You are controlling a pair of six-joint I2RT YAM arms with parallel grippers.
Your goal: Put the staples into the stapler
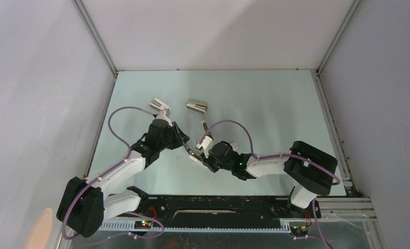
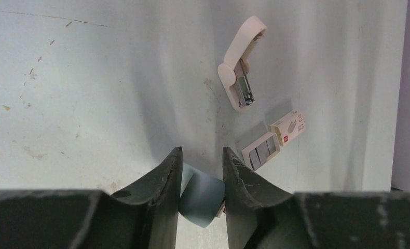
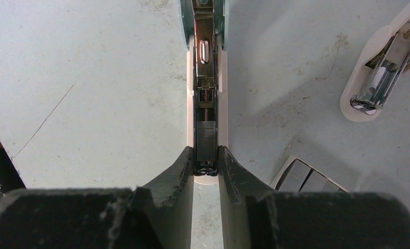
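- The right claw (image 3: 206, 150) is clamped tight on one end of the stapler (image 3: 205, 78), which is swung open with its metal channel facing up.
- The left claw (image 2: 202, 151) is closed narrowly, both fingers pinching the stapler's pale bluish end.
- The staples (image 2: 272, 141) lie on the counter (image 1: 275, 104), the grey tray slid partly out, near an open white wedge stapler (image 2: 241, 65).

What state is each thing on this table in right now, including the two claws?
Stapler: opened up, staples in its channel, held by both grippers.
Staple box: tray slid out, grey strips showing.
White wedge stapler: hinged open, lying untouched.
Left gripper: shut on the stapler's bluish cover.
Right gripper: shut on the stapler's channel.
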